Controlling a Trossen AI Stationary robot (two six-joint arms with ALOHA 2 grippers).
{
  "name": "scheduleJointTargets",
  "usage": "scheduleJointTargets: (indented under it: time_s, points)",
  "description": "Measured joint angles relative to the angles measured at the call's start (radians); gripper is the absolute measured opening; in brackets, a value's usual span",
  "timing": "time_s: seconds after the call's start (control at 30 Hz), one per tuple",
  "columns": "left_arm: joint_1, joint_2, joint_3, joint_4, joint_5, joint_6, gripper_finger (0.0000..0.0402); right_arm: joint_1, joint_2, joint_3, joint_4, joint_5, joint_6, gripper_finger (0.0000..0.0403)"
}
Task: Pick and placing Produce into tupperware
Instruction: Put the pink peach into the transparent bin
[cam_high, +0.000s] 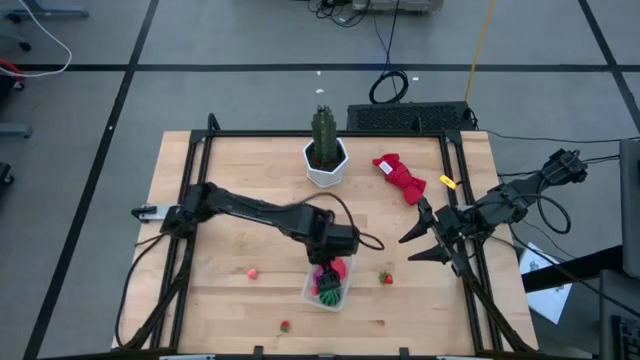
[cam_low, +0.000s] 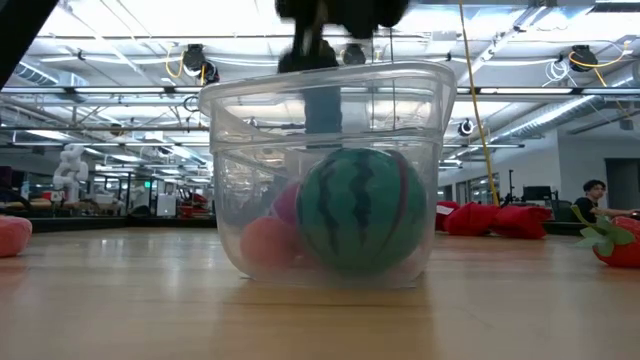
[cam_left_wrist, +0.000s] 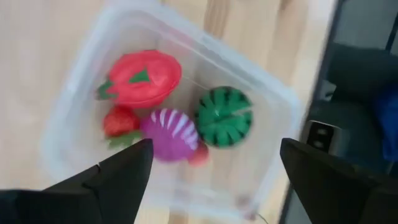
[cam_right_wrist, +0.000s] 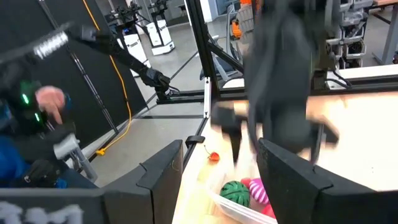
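The left gripper (cam_high: 330, 268) hangs right over the tupperware (cam_high: 312, 294), fingers spread wide and empty. That clear tub sits toward six o'clock on the desk (cam_high: 240, 250), already holding the green striped ball (cam_left_wrist: 224, 116), a larger red piece (cam_left_wrist: 143, 78), a purple spiky piece (cam_left_wrist: 169, 130) and a small red bit (cam_left_wrist: 119, 121). Strays lie loose: a pink bit (cam_high: 252, 272) at about nine o'clock of the tub, red ones at three (cam_high: 385, 278) and seven o'clock (cam_high: 285, 325). They look light, hollow and slick, likely to roll, so pinch them across the middle from above. The right gripper (cam_high: 422, 245) waits at the three o'clock edge, its fingers apart, holding nothing
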Motion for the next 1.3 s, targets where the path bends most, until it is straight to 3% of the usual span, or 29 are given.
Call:
scheduleJointTargets:
  time_s: [0.13, 0.27, 0.37, 0.5, 0.7, 0.87, 1.0, 1.07, 1.3]
  points:
    - [-0.031, -0.096, 0.083, -0.131, -0.106, -0.04, 0.0358, 0.0, 0.003, -0.001, -0.003, -0.001, 0.026, 0.0196]
    - [-0.127, -0.217, 0.094, -0.303, -0.379, -0.191, 0.0358, 0.0, 0.007, -0.001, -0.005, -0.002, 0.045, 0.0196]
    - [-0.221, -0.283, 0.056, -0.436, -0.572, -0.391, 0.0358, 0.0, 0.01, -0.001, -0.006, -0.003, 0.045, 0.0196]
    - [-0.344, -0.341, -0.075, -0.453, -0.675, -0.6, 0.0358, 0.0, 0.015, -0.001, -0.007, -0.003, 0.042, 0.0196]
    - [-0.431, -0.362, -0.358, -0.429, -0.686, -0.718, 0.0358, 0.0, 0.021, -0.001, -0.001, -0.003, 0.044, 0.0196]
    - [-0.43, -0.364, -0.594, -0.428, -0.658, -0.753, 0.0358, 0.0, 0.022, -0.001, 0.0, -0.003, 0.045, 0.0196]
    - [-0.412, -0.363, -0.726, -0.403, -0.657, -0.874, 0.0358, 0.0, 0.022, -0.001, 0.001, -0.003, 0.074, 0.0196]
    - [-0.395, -0.364, -0.774, -0.326, -0.596, -0.896, 0.0358, 0.0, 0.022, -0.001, 0.003, -0.003, 0.078, 0.0196]
    - [-0.378, -0.363, -0.873, -0.009, -0.476, -0.731, 0.0358, 0.0, 0.022, 0.0, 0.006, -0.003, 0.079, 0.0196]
